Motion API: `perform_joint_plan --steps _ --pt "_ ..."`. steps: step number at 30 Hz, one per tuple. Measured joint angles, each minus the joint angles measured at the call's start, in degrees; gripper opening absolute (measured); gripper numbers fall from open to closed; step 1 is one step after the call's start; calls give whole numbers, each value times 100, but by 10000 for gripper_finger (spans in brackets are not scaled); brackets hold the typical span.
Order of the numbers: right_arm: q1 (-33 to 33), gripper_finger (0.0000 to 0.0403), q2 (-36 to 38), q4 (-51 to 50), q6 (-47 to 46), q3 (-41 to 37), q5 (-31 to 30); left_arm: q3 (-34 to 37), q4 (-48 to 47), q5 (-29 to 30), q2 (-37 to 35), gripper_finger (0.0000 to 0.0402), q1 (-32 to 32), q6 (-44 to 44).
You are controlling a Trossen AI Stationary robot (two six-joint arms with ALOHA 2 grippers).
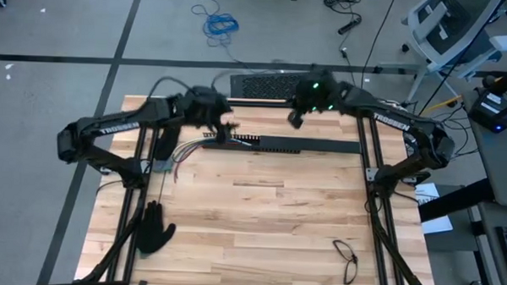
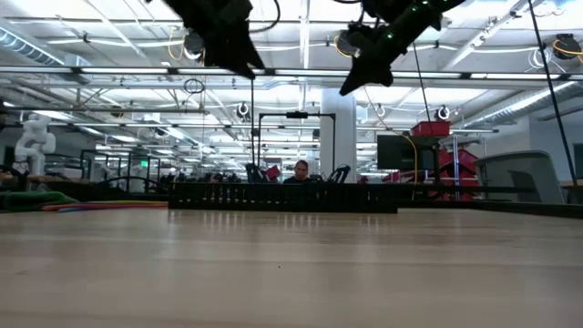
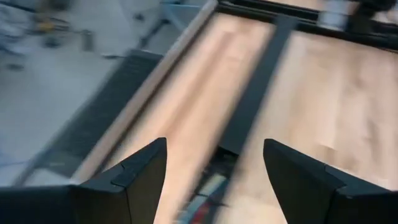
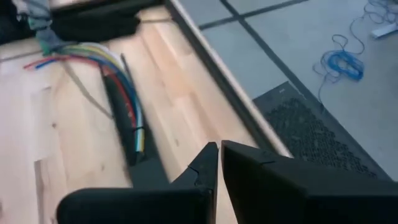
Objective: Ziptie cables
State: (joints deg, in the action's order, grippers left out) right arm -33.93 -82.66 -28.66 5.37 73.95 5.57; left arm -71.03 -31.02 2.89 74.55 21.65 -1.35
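Observation:
The cables (image 1: 179,150), thin red, blue, white and yellow-green wires, lie on the wooden table at the far left. Their ends (image 4: 127,102) run along the left end of a long black slotted bar (image 1: 296,145). A thin grey strip (image 4: 87,90), perhaps a ziptie, lies aslant on the wood beside them. My left gripper (image 1: 227,126) hangs open in the air above the bar's left end, and in its wrist view (image 3: 214,168) nothing sits between the fingers. My right gripper (image 1: 296,119) hovers shut over the table's far edge (image 4: 217,163), holding nothing.
A black glove (image 1: 153,228) lies near the front left and a thin dark loop (image 1: 346,257) near the front right. A perforated dark mat (image 1: 268,84) lies just beyond the far edge. Bare wood (image 1: 268,211) fills the middle of the table.

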Motion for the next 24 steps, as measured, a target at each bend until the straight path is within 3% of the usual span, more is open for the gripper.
perform_joint_plan --steps 3,7,12,17,24 --pt "501 18 -236 16 -392 0 -468 932 866 -253 -293 262 13 255" --pt "945 18 -742 -224 -904 13 -787 1383 1186 -257 -901 262 111 197" --pt "1129 32 -1652 -1805 -548 798 -563 1684 1308 -280 -1590 262 434 79" --pt "1173 101 -2164 -2791 79 1540 -569 1727 1221 -277 -2033 262 700 104" --pt "1229 218 -2174 -3424 659 1598 -557 1727 1111 -237 -2143 262 726 269"
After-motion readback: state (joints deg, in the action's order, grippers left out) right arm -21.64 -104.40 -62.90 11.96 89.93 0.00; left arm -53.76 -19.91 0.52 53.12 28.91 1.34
